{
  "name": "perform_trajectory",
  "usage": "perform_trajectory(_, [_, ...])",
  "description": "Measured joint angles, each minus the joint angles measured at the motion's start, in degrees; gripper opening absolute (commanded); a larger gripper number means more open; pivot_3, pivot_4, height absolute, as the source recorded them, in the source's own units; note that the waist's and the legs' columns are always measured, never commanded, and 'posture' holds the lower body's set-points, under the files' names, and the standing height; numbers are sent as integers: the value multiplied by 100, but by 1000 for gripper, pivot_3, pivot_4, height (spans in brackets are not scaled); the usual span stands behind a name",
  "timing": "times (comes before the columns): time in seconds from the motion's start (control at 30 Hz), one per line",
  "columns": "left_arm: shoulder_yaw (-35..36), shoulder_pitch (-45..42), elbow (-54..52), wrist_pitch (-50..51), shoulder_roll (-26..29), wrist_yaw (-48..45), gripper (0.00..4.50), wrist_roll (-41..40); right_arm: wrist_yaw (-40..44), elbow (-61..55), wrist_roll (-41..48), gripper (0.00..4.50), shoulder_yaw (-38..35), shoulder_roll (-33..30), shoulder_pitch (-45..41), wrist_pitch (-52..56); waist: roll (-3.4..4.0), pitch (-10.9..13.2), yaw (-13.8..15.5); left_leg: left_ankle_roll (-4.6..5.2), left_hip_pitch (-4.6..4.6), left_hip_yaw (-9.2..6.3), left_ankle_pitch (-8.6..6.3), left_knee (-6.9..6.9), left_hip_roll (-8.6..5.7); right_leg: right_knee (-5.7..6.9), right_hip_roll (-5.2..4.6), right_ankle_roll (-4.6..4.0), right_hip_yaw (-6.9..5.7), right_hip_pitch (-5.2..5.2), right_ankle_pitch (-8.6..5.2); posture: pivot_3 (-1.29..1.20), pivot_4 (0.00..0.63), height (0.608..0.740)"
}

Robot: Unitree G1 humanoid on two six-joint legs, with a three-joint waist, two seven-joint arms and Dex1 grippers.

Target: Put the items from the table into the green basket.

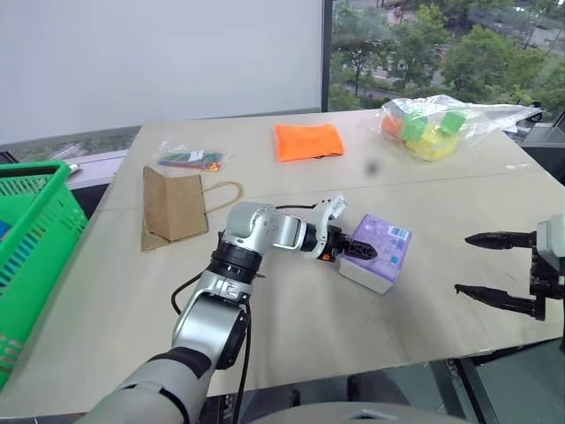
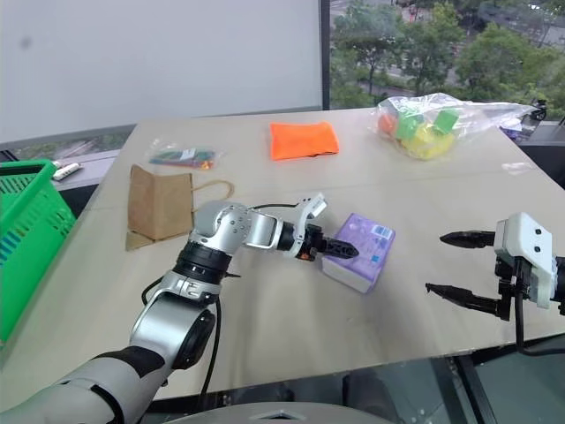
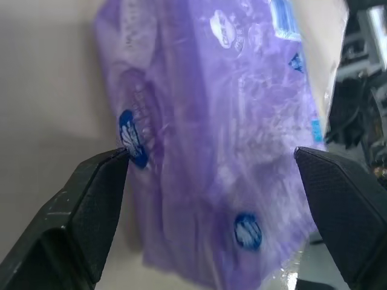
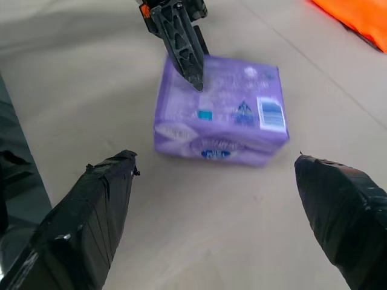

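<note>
Two grippers in view, both spread wide, neither holding anything. Left gripper (image 1: 360, 250) reaches across the table (image 1: 291, 327) to the purple tissue pack (image 1: 381, 252); its fingers straddle the pack, one finger (image 4: 183, 48) lying over the top face. In the left wrist view the pack (image 3: 217, 139) reaches across to both pads, but the fingers are still wide open, so no squeeze yet. Pack rests flat on the table well back from the front edge, roughly mid-width.

Right gripper (image 2: 459, 265) hovers over the right part of the table, fingers far apart, pointing toward the pack but well apart from it.

Other items on the table: brown paper bag (image 1: 172, 208) with a string handle, standing on the left side; small clear bag of colourful pieces (image 1: 187, 159) just behind it; orange cloth (image 1: 308, 141) flat near the far middle; big clear bag of colourful blocks (image 1: 437, 124) at the far right corner.

Green basket (image 1: 35, 238) sits off the table's left edge, lattice side facing in, well apart from the tissue pack.
</note>
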Motion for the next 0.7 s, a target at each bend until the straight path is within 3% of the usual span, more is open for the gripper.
perform_trajectory(0.07, [-86,-28,211,-160,-111,-124,4486,168,9,-47,17,4500,-178,0,86,63,0,0,2,0,0,-2,0,0,0,0,1,1,-2,0,1,-186,6,740])
perform_trajectory(0.1, [-129,-50,309,-278,-161,-195,4243,265,16,-69,33,4500,-274,0,104,103,1,-1,4,0,1,-3,0,1,0,0,1,2,-3,2,1,-186,6,740])
perform_trajectory(0.4, [-52,-16,564,-751,-363,-484,1171,588,-74,-218,143,4500,-392,1,29,253,12,-9,7,8,7,-7,-4,21,2,-5,-2,15,-4,19,7,-182,0,740])
perform_trajectory(0.53, [361,469,-151,-663,-238,-293,1171,519,-223,-367,442,4500,-244,94,-405,335,15,-4,-76,7,8,-5,-4,21,17,-2,-2,19,2,17,10,-143,0,740])
perform_trajectory(0.7, [1451,1401,-2697,-814,865,441,1171,643,-580,-495,965,4500,532,799,-1461,301,16,4,-168,3,7,-20,-5,14,23,12,-2,16,27,-8,12,-31,0,740])
